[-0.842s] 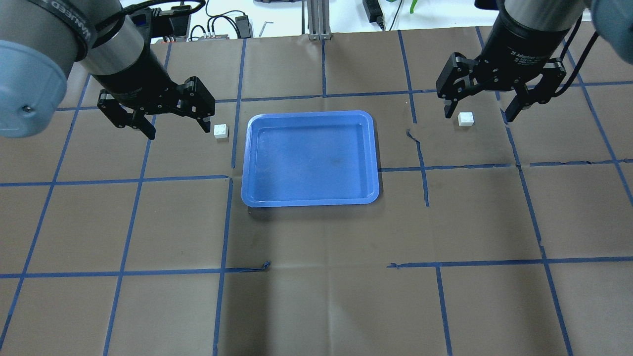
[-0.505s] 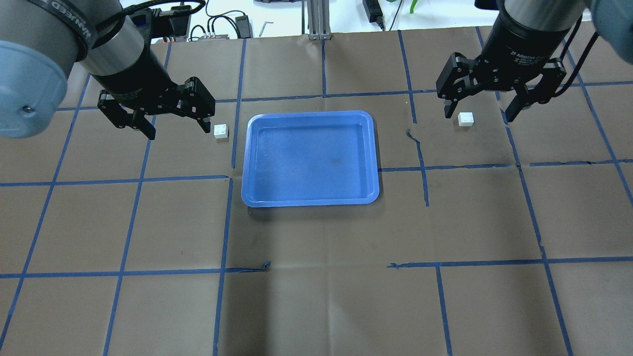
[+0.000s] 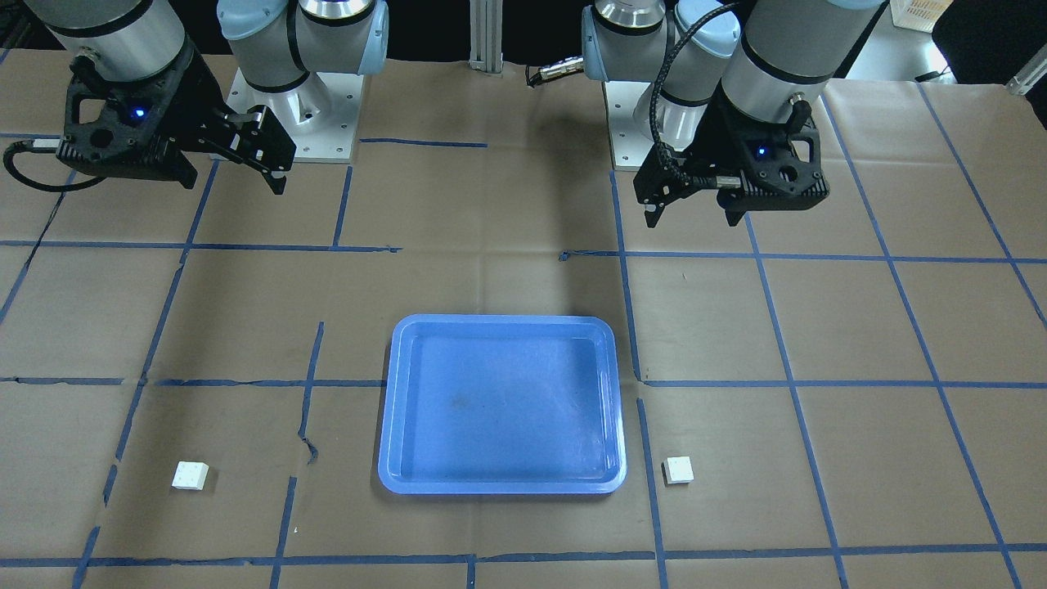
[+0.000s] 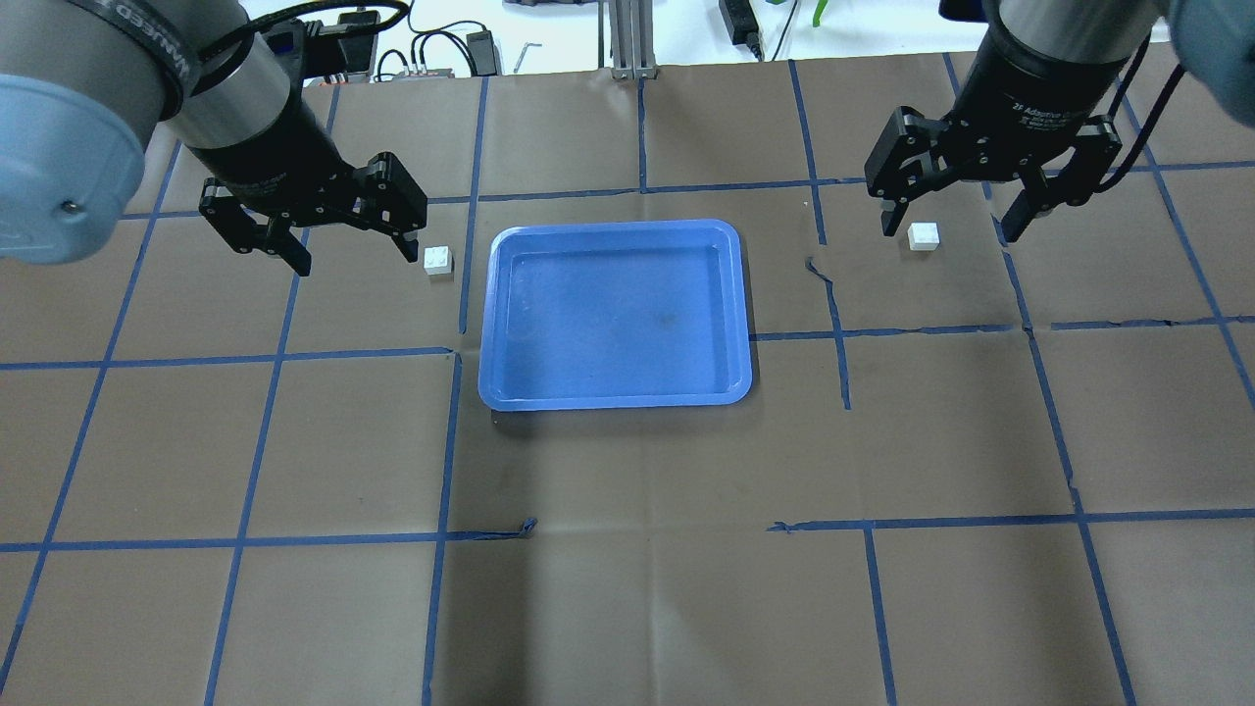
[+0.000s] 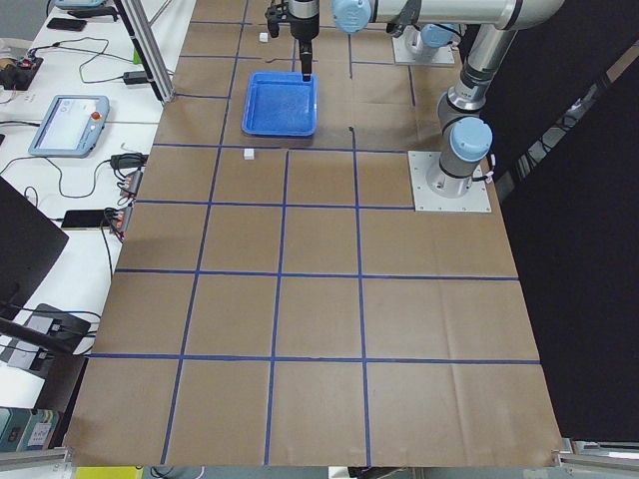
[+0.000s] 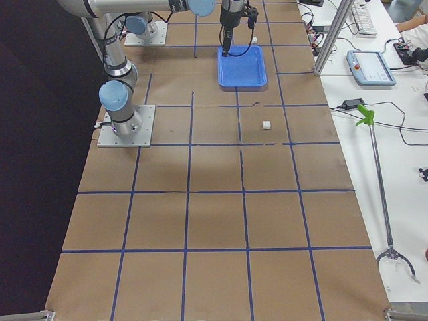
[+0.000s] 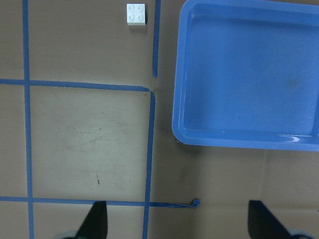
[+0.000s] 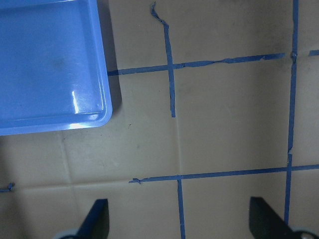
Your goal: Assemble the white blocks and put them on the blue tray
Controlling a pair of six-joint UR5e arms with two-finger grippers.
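Two white blocks lie on the table on either side of the blue tray (image 4: pixel 613 400). One block (image 4: pixel 438 259) is just left of the tray and shows at the top of the left wrist view (image 7: pixel 136 14). The other block (image 4: pixel 923 235) is well to the tray's right. My left gripper (image 4: pixel 351 257) is open and empty, held high, left of the near block. My right gripper (image 4: pixel 949 230) is open and empty, held high and well back from the other block, toward my arm bases. In the front view the blocks (image 3: pixel 678 469) (image 3: pixel 190 474) lie far from both grippers (image 3: pixel 691 214) (image 3: pixel 233 176). The tray is empty.
Brown paper with a grid of blue tape lines (image 4: pixel 451 431) covers the table. Cables and power supplies (image 4: pixel 441 49) and a metal post (image 4: pixel 632 39) lie beyond the far edge. The arm bases (image 3: pixel 294 114) (image 3: pixel 654 139) stand at the robot's side of the table.
My left arm has shifted very slightly to the right. The right arm, the blocks and the tray have not moved.
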